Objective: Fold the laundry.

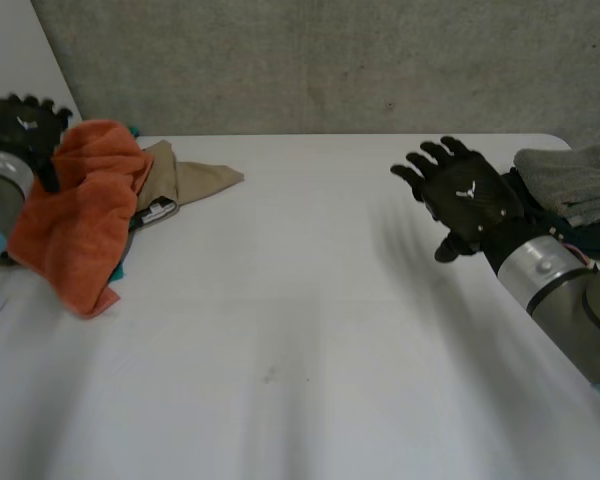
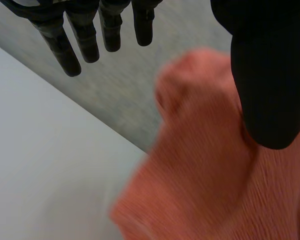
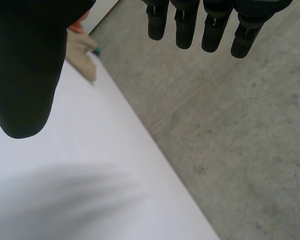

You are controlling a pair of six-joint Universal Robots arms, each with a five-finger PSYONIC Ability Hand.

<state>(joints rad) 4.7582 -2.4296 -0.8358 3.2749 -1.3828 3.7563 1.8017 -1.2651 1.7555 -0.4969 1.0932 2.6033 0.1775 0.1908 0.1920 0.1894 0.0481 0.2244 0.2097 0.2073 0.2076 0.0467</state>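
Orange terry towel (image 1: 80, 215) lies below my open left hand (image 1: 25, 125) on the thumb side. My wrist view shows the fingers (image 2: 60, 47) straight and spread, clear of the cloth, with the thumb above the bunched orange pile. I read that as an empty hand above the cloth, not one pinching it, and I cannot see any edge or corner caught. The towel lies in a loose, crumpled heap on the white table (image 1: 300, 330) below my forearm, with many creases and folds in it. Just beyond the towel, on the side toward my other arm, a rumpled tan cloth (image 1: 185, 180) lies in a heap on the table, and a scrap of teal fabric (image 1: 120, 268) peeks out under the orange. My right hand (image 1: 465, 200) is well apart from all that, raised over bare table with its fingers fanned and its palm empty. Just beside its wrist, on the outer side, a thick grey towel (image 1: 575, 175) sits on top of some dark cloth (image 1: 540, 205). That looks to me like a finished stack, though I cannot be sure how neatly it is folded. So I judge the job partly done at best. The pile by my right wrist may be settled, but the orange towel has yet to be spread flat and folded, and the tan cloth and teal piece beyond it are untouched.
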